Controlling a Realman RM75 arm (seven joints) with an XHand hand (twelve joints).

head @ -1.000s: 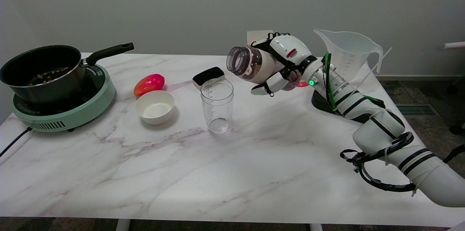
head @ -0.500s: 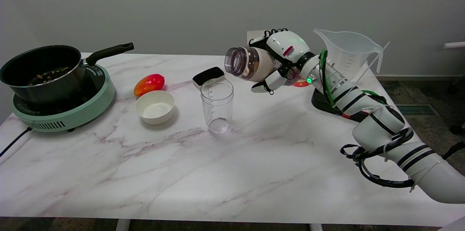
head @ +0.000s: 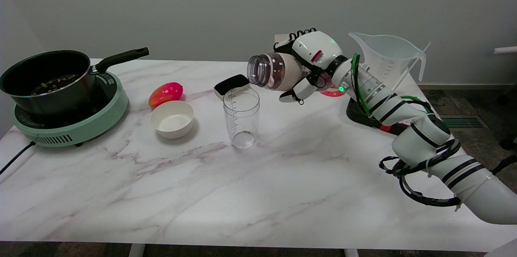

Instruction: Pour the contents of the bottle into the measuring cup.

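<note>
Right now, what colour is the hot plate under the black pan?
Pale mint green: the hot plate under the pan shows clearly in the head view.

measuring cup (head: 241, 117): printed scale lines down its clear wall, numbers too small to read
large jug (head: 385, 63): faint graduation marks, figures unreadable
robot hand (head: 313, 63): small red label, text illegible

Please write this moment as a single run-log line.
phase: pre-pour | robot hand: holds bottle tilted, mouth left | measuring cup: upright, below the mouth | spill: none seen
</note>
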